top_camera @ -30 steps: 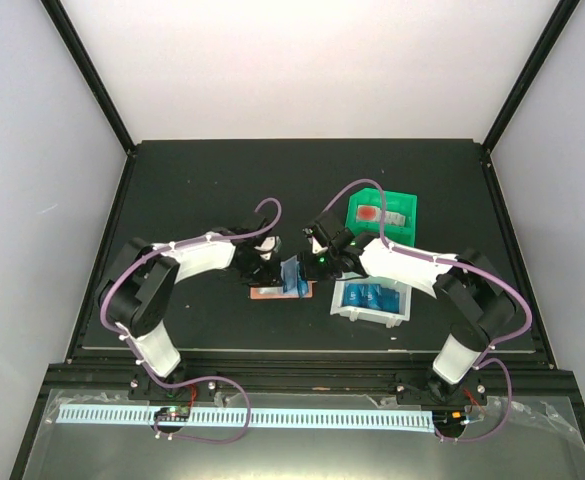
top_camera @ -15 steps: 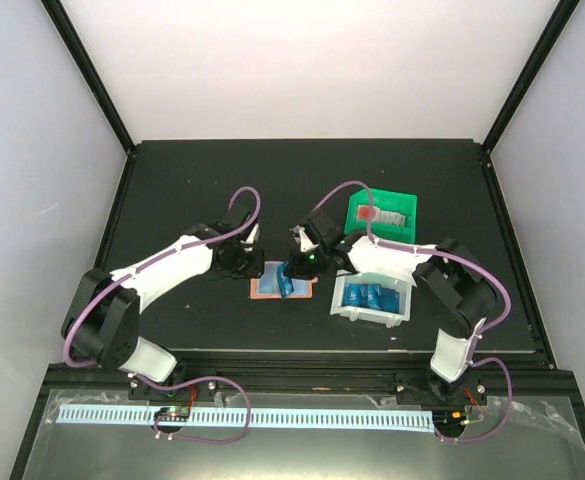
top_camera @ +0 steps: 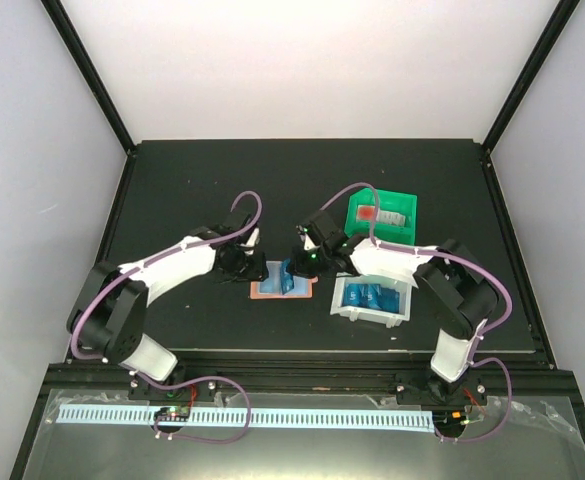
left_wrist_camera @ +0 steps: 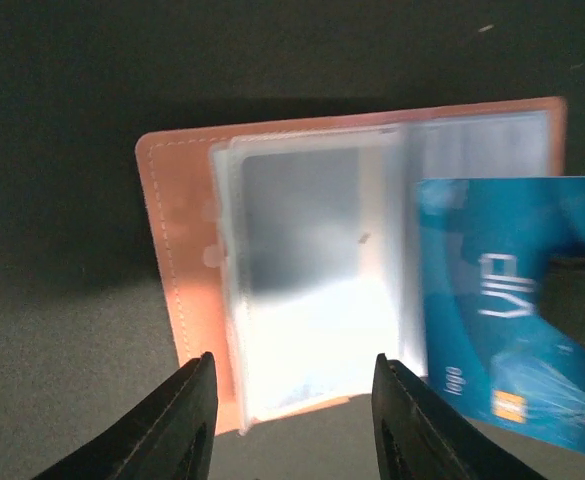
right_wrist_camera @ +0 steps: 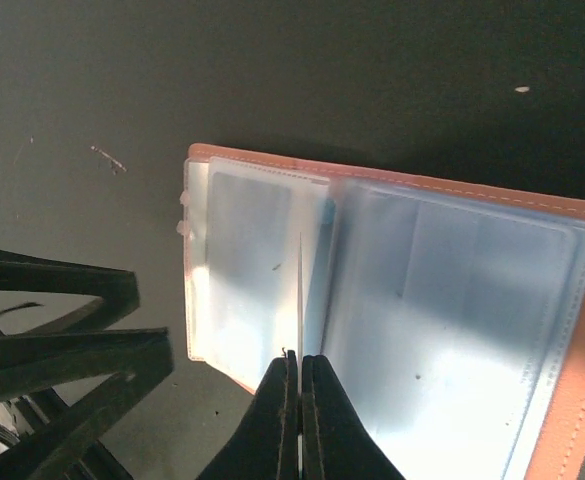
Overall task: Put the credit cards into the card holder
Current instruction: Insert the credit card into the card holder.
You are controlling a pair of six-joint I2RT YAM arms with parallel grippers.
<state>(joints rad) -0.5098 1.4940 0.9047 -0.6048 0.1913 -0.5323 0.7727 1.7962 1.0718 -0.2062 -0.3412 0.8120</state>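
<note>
Top view: the card holder (top_camera: 265, 290) lies open between the arms, and spare credit cards (top_camera: 370, 296) sit in the white bin (top_camera: 370, 318). Left wrist: the left gripper (left_wrist_camera: 292, 420), jaws apart and empty, hovers by the clear pockets (left_wrist_camera: 302, 300), probably to steady them. Right wrist: the right gripper (right_wrist_camera: 299, 395) pinches 1 blue card (right_wrist_camera: 300, 290) edge-on over the fold, apparently lined up for a pocket.

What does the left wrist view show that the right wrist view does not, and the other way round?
Only the left wrist view shows the printed face of the bright blue plastic card, with pale VIP lettering. Only the right wrist view shows that card edge-on as a thin line. Both views show the salmon-pink folding card holder lying open with its clear pockets up on the dark table, and both show the left gripper, which is open.
</note>
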